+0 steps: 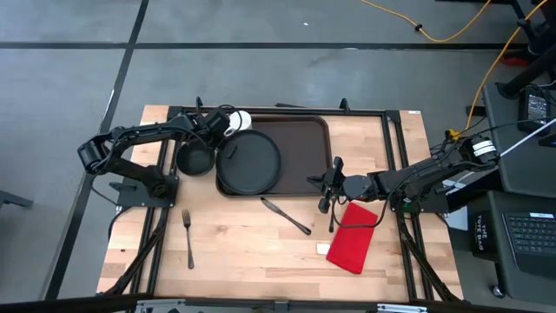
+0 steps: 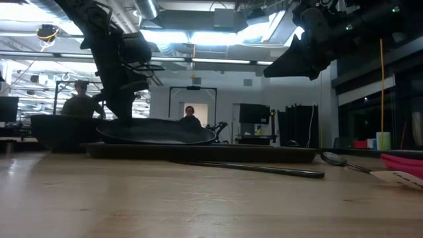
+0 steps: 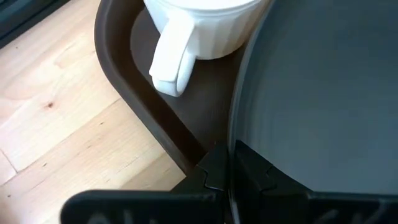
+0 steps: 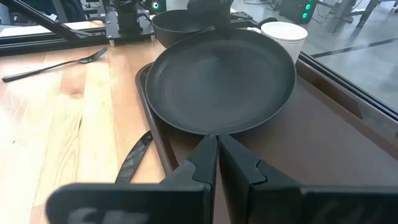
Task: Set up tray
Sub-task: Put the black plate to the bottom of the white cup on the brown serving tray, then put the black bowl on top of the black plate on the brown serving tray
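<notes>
Large dark brown rectangular plastic tray [image 1: 300, 148], long axis crosswise; left gripper [image 1: 228, 132], jaws clamped on round black plate [image 1: 250, 163]; right gripper [image 1: 330, 184] nearer, jaws together.

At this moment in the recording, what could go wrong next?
The left gripper is clamped on the plate rim, right beside the white mug in the tray corner; shifting the plate could knock the mug. The plate sits against the tray's rim, so lifting it may drag the tray.

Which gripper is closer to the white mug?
Left. The left gripper pinches the plate rim right beside the mug; the right gripper is by the tray's opposite end.
</notes>
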{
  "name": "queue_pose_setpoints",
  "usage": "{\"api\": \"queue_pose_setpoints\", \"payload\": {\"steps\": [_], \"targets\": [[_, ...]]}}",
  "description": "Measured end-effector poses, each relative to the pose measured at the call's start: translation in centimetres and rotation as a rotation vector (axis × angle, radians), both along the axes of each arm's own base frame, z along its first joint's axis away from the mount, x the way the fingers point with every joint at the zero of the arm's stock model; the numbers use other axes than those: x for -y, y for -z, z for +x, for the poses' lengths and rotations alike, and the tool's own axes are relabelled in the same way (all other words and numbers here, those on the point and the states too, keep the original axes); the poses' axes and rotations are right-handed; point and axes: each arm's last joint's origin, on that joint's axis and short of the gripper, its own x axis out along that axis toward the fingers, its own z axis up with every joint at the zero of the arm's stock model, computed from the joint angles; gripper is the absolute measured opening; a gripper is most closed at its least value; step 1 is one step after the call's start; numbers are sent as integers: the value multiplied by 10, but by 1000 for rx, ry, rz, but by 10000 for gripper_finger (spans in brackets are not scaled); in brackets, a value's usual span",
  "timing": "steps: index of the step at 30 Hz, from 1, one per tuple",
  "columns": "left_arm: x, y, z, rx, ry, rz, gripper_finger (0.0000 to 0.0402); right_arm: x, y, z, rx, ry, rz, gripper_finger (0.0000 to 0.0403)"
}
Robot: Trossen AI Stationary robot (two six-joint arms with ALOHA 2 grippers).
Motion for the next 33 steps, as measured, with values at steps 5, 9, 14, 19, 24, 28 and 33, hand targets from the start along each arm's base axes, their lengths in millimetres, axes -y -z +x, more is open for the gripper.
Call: {"api": "queue_pose_setpoints", "payload": {"steps": [5,9,14,19,24,28,33], "targets": [[-1,0,0,-17,3,23,10,0,0,0,-1,0,0,23],[-1,0,-1,-43,2,56,30,0,1,0,-5,1,1,23],[-3,-1,0,-44,7,85,59,0,1,0,-7,1,2,23],[-3,-2,1,-29,9,89,77,0,1,0,-6,2,2,24],[-3,-2,1,-29,9,90,81,0,1,0,-7,1,1,24],[-4,-2,2,-29,23,97,79,0,1,0,-8,1,1,23],[-6,-11,7,5,72,101,77,0,1,0,-10,1,0,23]]}}
